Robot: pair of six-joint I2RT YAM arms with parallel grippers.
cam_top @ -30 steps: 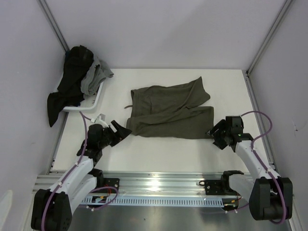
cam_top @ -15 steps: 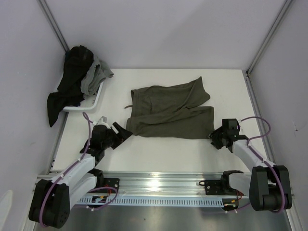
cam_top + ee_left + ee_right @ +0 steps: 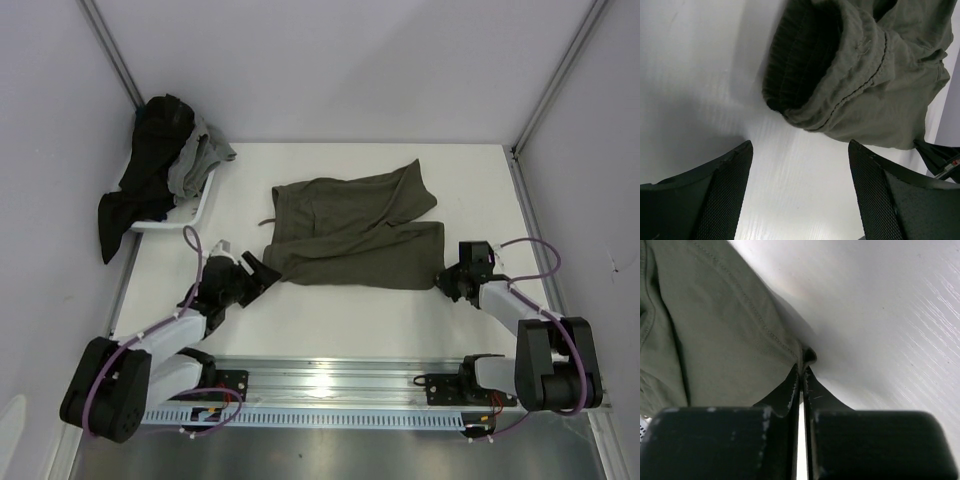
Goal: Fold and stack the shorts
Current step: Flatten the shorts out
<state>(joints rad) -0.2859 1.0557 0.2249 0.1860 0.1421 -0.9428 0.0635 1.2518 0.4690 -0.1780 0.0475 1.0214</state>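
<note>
The olive-green shorts lie flat in the middle of the white table, waistband to the left and legs to the right. My left gripper stands open at the near-left waistband corner. In the left wrist view the ribbed waistband end of the shorts lies just ahead of that gripper, with bare table between the fingers. My right gripper is at the near-right leg corner. In the right wrist view it is shut, pinching the hem corner of the shorts at its tips.
A white tray at the back left holds a heap of dark and grey clothes, some hanging over its side. Enclosure walls stand close on the left and right. An aluminium rail runs along the near edge.
My right gripper slid up to the shorts' leg corner and shut on the hem. My left gripper moved forward and right to the waistband corner, still open.
</note>
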